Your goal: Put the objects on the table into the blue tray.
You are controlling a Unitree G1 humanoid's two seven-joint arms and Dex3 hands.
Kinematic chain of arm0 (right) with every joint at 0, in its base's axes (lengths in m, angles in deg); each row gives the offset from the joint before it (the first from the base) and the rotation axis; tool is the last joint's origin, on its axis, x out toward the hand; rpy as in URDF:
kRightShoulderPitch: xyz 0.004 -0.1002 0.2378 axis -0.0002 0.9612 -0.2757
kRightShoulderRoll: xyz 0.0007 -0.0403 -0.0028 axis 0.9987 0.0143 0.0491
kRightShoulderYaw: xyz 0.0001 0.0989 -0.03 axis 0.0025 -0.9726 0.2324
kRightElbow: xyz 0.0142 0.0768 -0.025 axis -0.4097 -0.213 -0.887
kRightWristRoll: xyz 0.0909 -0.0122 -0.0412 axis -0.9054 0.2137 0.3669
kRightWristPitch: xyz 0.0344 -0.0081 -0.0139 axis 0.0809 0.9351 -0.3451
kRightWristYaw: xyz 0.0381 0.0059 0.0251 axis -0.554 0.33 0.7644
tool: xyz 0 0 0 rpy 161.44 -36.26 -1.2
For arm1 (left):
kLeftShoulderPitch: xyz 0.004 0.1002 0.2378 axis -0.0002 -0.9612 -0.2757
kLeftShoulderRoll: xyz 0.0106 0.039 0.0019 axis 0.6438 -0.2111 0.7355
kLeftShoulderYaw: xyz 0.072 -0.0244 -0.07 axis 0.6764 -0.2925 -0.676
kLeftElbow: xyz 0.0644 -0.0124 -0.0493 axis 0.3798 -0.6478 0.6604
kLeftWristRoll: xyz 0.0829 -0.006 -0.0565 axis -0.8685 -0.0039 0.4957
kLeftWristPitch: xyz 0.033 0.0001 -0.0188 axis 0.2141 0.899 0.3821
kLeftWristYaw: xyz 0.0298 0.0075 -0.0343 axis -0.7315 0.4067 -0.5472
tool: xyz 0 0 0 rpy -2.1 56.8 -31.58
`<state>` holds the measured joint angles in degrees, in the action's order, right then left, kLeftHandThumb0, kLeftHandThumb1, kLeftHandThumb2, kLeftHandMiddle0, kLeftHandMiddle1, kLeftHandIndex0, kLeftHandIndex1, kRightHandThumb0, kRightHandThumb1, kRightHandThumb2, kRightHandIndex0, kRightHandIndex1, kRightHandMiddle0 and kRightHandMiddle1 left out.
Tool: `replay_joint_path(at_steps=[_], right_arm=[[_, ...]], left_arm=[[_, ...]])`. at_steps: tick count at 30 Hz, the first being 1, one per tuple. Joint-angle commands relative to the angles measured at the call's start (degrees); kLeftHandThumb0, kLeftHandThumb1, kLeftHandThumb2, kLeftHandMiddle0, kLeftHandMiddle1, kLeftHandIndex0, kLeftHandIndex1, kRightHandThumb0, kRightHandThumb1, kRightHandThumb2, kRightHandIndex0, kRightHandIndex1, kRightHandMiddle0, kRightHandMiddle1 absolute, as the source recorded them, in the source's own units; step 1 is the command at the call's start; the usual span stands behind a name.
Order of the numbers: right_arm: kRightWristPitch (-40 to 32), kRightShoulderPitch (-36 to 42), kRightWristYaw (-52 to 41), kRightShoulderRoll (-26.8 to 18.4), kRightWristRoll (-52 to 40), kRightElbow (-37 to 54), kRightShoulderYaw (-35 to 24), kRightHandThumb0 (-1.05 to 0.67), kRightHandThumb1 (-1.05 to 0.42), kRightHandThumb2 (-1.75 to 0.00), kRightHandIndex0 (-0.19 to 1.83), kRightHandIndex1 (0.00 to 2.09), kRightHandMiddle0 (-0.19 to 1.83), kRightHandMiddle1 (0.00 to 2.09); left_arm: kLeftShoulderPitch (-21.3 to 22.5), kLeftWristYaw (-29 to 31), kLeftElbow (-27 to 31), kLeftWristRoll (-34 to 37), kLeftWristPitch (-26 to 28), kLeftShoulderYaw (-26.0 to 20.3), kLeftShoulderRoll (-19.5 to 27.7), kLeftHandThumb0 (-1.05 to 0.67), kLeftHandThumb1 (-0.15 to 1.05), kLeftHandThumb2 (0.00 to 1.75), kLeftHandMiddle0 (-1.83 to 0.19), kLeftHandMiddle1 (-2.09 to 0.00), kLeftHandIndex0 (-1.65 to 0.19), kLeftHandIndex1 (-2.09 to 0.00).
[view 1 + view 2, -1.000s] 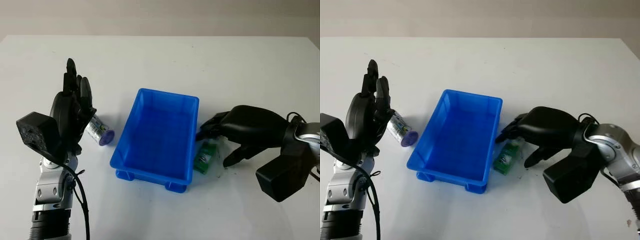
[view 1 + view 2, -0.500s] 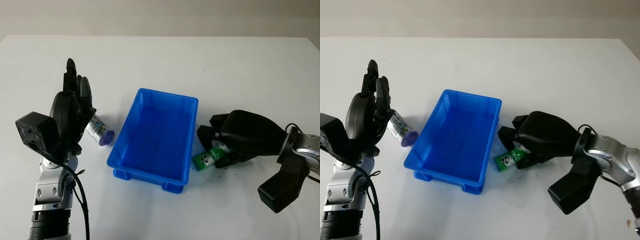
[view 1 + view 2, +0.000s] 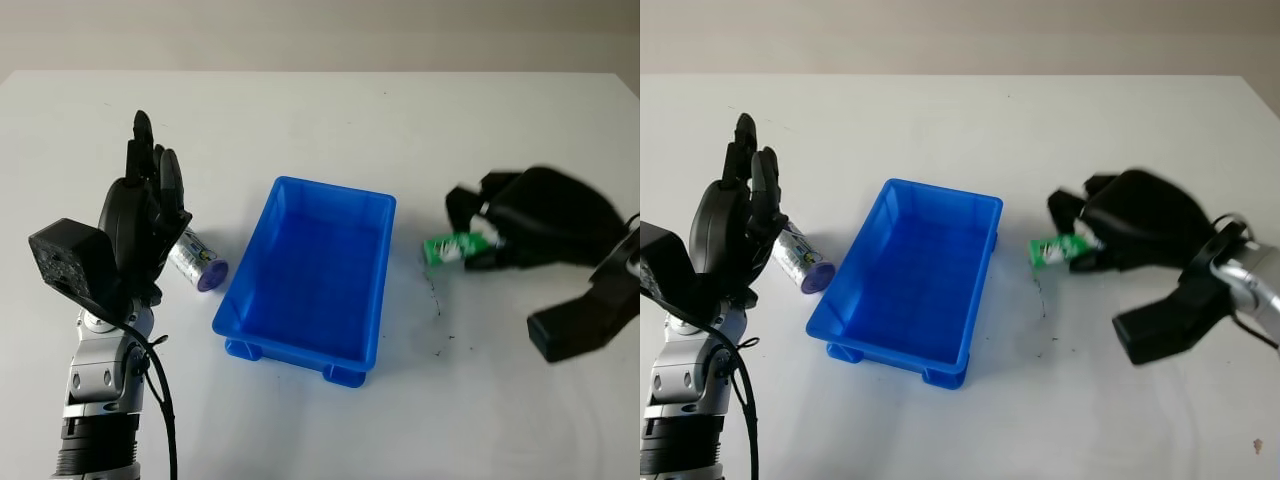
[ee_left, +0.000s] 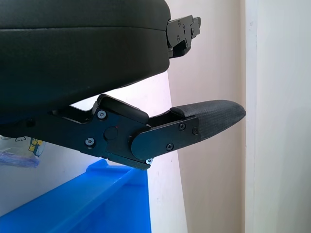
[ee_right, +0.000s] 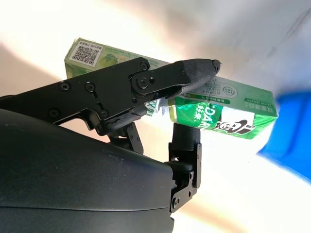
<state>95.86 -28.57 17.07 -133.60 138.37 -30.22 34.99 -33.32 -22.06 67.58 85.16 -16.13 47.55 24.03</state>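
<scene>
The blue tray (image 3: 312, 275) sits empty in the middle of the white table. My right hand (image 3: 480, 235) is lifted above the table to the tray's right, shut on a green packet (image 3: 447, 248) whose end pokes out toward the tray; the same green packet (image 5: 221, 109) is pinched between the black fingers (image 5: 194, 73) in the right wrist view. A small cylinder with a purple cap (image 3: 197, 262) lies on the table left of the tray. My left hand (image 3: 145, 215) is held upright, open, just left of that cylinder.
The tray's blue rim (image 4: 97, 194) shows in the left wrist view, close under the left hand. Faint dark scuff marks (image 3: 437, 310) lie on the table right of the tray. Bare white table stretches behind and in front of the tray.
My right hand closed on the green packet beside the tray and lifted it up and to the right. The tray shifted slightly left. The left hand stayed put.
</scene>
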Motion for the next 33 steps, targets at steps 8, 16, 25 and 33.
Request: replay_joint_path(at_steps=[8, 16, 25, 33], right_arm=[[-4.8, -8.2, 5.1, 7.1, -4.8, 2.3, -0.1, -0.51, -1.03, -0.07, 0.95, 2.09, 0.73, 2.09], [-0.8, -11.1, -0.3, 20.1, -10.4, 5.2, 6.9, -0.54, -1.05, -0.15, 1.0, 2.09, 0.77, 2.09], [3.4, -13.3, -18.2, 24.8, -18.1, 1.2, 13.3, -0.65, -1.05, -0.19, 0.52, 2.09, 0.39, 2.09], [-5.5, -12.5, -39.5, 20.4, -23.5, 8.1, 12.2, -0.89, -1.05, -0.26, -0.19, 0.04, -0.19, 0.06]], left_arm=[[0.2, 0.0, 0.9, 0.0, 0.0, 0.0, 0.4, -0.75, 1.05, 0.71, 0.19, 0.0, 0.19, 0.0], [-0.2, -1.1, 1.2, -0.8, -0.1, 0.4, 0.0, -0.75, 1.05, 0.71, 0.19, 0.0, 0.19, 0.0], [-1.5, -2.2, 2.8, -0.7, 0.0, 0.4, -0.7, -0.75, 1.05, 0.7, 0.19, 0.0, 0.19, 0.0], [-1.2, -1.8, 2.0, -0.4, -0.4, 0.2, -0.7, -0.75, 1.05, 0.68, 0.19, 0.0, 0.19, 0.0]])
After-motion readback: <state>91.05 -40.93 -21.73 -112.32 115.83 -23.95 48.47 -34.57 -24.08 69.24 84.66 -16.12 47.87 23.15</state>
